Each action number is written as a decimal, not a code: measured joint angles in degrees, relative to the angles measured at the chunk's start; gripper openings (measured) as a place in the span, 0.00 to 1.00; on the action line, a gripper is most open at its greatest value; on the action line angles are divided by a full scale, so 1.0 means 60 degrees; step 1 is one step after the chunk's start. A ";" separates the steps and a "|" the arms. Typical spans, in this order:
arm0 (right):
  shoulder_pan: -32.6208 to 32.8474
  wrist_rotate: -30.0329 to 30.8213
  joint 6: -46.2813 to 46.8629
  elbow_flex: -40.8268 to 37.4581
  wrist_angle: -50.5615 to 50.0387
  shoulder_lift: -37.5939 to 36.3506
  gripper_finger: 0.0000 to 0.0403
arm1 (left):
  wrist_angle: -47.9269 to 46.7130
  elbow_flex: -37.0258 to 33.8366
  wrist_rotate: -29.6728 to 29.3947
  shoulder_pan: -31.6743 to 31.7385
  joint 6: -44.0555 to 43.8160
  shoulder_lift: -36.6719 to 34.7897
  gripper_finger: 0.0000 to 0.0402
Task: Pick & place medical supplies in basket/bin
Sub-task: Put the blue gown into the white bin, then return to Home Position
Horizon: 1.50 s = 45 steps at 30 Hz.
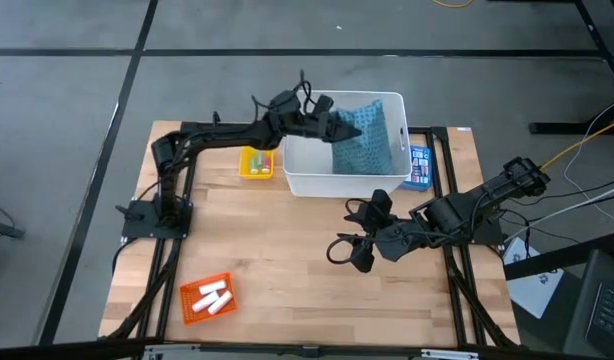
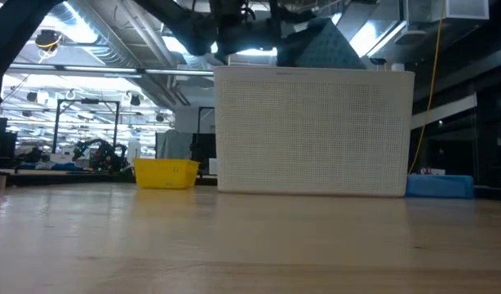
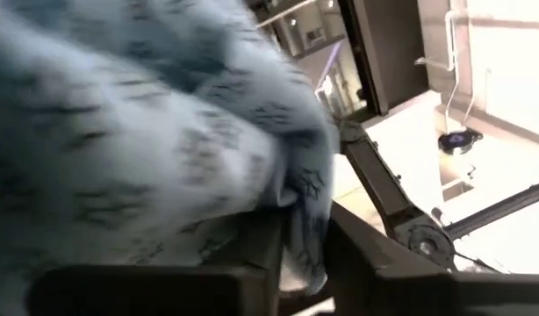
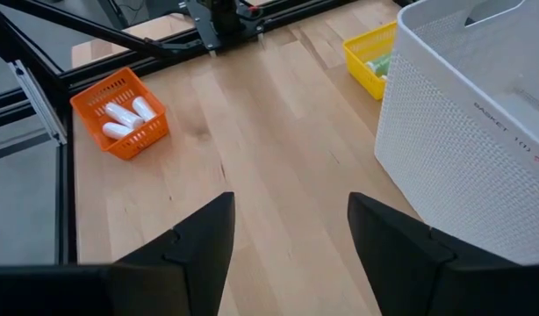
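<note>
Left hand [image 1: 332,124] grips pouch [image 1: 372,140] over bin [image 1: 317,183] rim.

White bin [image 2: 316,131] stands open under the teal pouch [image 2: 324,45].

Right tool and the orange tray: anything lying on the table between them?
Nothing; the high view shows bare wood between the right tool and the orange tray; the right wrist view agrees.

A teal patterned cloth pouch [image 1: 368,140] hangs from the left gripper over the right half of the large white perforated plastic bin [image 1: 317,181]. Three white cylindrical rolls [image 1: 213,297] lie in the orange tray [image 1: 190,308]; the yellow tray [image 1: 255,173] sits beside the bin.
</note>
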 joint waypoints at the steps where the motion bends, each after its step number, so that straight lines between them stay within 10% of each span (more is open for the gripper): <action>1: 0.0000 0.0003 -0.0009 0.0000 0.0004 0.0000 0.56 | -0.0176 0.0000 0.0113 0.0024 0.0102 -0.0090 0.20; 9: 0.0000 0.0004 -0.0068 0.0000 0.0020 0.0000 0.56 | -0.2000 0.0007 0.1473 0.0161 0.0842 -0.0669 0.43; 15: 0.0000 0.0004 -0.0066 0.0000 0.0030 0.0000 0.56 | -0.0471 0.0004 0.2880 0.0470 -0.0462 -0.0735 0.52; 22: -0.0015 0.0098 -0.0075 0.0000 0.0043 0.0000 0.56 | 0.1580 0.0004 0.2678 0.0672 -0.1432 -0.1553 0.52; 30: -0.0361 0.0350 -0.0815 0.0000 0.0497 0.0000 0.56 | -0.0222 0.0004 0.1745 0.0622 0.1113 -0.3939 0.49; 35: -0.0608 0.0350 -0.1062 0.0000 0.0608 0.0000 0.56 | -0.4944 0.0004 0.0117 0.0401 0.4591 -0.5859 0.44; 45: -0.0820 -0.0143 -0.0212 0.0000 0.0687 0.0000 0.56 | -1.0868 0.0000 -0.6306 -0.1393 0.8565 -0.8363 0.36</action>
